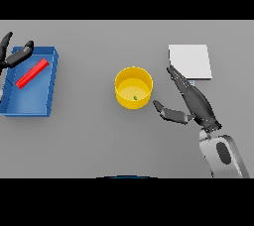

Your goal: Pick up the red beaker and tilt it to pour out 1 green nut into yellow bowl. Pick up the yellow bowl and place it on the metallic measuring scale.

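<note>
Desk layout: tray at left, bowl in the middle, scale at upper right.

The bowl [133, 87] stands near the frame's centre on the desk [99, 141], with the nut [135, 97] lying inside it. The tray [30, 82] sits at the left edge and holds the beaker [31, 73], lying slantwise. The left robot hand [15, 54] is over the tray's upper left corner. The scale [190, 61] lies at upper right; the right robot hand [191, 102] is between it and the bowl, just below the scale.

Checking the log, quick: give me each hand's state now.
Left hand: open, holding nothing, over the blue tray.
Right hand: open, empty, beside the yellow bowl.
</note>
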You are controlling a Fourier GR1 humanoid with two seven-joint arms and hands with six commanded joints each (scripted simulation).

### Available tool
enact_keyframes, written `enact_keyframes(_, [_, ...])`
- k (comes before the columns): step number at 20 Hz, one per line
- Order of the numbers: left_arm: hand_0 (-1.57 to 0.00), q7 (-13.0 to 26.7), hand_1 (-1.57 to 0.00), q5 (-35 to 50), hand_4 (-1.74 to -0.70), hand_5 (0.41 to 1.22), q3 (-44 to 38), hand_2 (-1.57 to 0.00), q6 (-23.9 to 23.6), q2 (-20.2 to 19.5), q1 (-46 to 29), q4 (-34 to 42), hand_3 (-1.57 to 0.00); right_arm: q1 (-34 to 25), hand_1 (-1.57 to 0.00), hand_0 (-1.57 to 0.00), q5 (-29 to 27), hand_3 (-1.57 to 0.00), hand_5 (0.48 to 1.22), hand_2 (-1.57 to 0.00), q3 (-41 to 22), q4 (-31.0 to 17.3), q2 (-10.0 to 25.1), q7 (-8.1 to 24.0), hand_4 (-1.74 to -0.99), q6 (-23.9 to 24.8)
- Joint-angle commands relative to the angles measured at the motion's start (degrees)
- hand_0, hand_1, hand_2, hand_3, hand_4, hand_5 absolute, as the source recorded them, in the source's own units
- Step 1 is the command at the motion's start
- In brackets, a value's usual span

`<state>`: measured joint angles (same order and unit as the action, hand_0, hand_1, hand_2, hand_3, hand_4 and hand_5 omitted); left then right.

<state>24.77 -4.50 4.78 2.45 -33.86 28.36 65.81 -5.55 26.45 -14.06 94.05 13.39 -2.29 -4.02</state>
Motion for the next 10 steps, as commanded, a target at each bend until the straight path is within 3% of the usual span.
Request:
enact_keyframes(1, [-0.01, 0.39, -0.01, 0.02, -0.8, 0.673, 0.03, -0.01, -0.17, 0.15, 0.22, 0.38, -0.01, -1.76, 0.0, 0.0, 2.24, 0.0, 0.637, 0.0, -1.42, -0.73, 1.22, 0.68, -1.128, -1.12])
enact_keyframes(6, [0.0, 1.01, 0.0, 0.65, -0.81, 0.688, -0.07, 0.0, 0.1, 0.5, -0.35, 0.99, 0.0, -11.55, 0.0, 0.0, 12.28, 0.0, 0.632, 0.0, -8.74, -5.01, 7.9, -2.8, -1.152, -7.11])
enact_keyframes(10, [0.0, -0.07, 0.0, 0.9, -0.81, 0.689, -0.36, 0.0, 1.08, -0.17, -0.64, 0.47, 0.0, -18.8, 0.0, 0.0, 17.19, 0.0, 0.641, 0.0, -13.8, -10.48, 8.87, -4.87, -1.164, -10.68])
